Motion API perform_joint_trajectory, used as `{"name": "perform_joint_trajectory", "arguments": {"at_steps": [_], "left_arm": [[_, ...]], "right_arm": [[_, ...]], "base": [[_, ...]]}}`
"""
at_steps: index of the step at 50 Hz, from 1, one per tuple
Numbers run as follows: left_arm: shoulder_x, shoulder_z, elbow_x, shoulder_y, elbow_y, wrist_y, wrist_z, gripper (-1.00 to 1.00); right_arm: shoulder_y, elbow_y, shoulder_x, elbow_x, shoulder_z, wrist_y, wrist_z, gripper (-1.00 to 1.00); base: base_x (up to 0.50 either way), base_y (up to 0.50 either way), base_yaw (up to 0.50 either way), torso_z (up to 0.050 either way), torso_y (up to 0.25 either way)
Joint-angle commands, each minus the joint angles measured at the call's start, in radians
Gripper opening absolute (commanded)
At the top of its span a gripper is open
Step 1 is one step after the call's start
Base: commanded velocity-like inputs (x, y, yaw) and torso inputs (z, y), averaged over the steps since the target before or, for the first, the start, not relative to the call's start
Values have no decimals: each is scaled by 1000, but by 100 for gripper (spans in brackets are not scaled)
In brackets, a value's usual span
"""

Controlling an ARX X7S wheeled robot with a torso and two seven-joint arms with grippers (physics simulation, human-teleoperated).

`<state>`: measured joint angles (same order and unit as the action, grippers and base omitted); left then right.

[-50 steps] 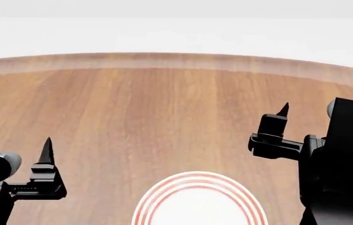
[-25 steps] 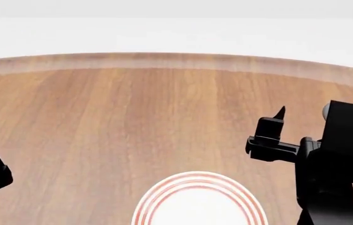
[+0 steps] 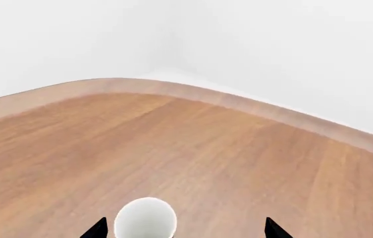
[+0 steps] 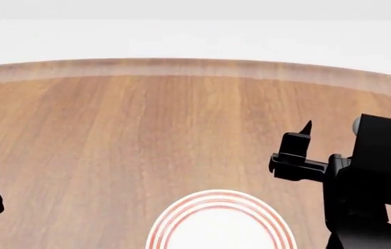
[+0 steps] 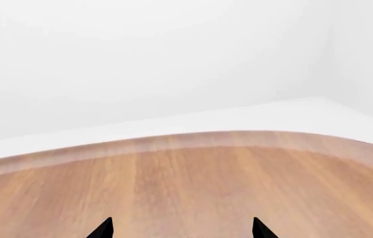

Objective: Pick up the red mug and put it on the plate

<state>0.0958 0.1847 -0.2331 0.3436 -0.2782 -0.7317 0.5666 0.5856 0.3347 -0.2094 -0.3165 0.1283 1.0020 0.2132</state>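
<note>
1. A wooden desk (image 4: 147,145) fills most of the head view, its grain running in warm brown streaks from near to far.
2. The desk's far edge (image 4: 181,66) curves in a pale, lighter band.
3. In the left wrist view the desk's rounded corner (image 3: 127,87) shows against a plain white backdrop (image 3: 272,44).
4. The right wrist view shows the same wood and a white floor or wall (image 5: 173,64) behind it.
</note>
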Motion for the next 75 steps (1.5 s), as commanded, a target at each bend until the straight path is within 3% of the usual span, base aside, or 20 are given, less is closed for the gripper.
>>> {"name": "perform_joint_trajectory", "arguments": {"at_steps": [1,37,75], "left_arm": [[7,11,-25,19,83,11,1,100],[23,4,-74,99,332,-36,12,100],[65,-17,-38,220,706,112,5,100]], "right_arm": [[-3,-16,1,-3,-6,-13,3,100],[4,-48,-5,-17,-22,-20,14,100],[-9,-80,-5,-32,-42,-48,18,100]], "base": [[0,0,0,0,0],[0,0,0,0,0],[0,0,0,0,0]]}}
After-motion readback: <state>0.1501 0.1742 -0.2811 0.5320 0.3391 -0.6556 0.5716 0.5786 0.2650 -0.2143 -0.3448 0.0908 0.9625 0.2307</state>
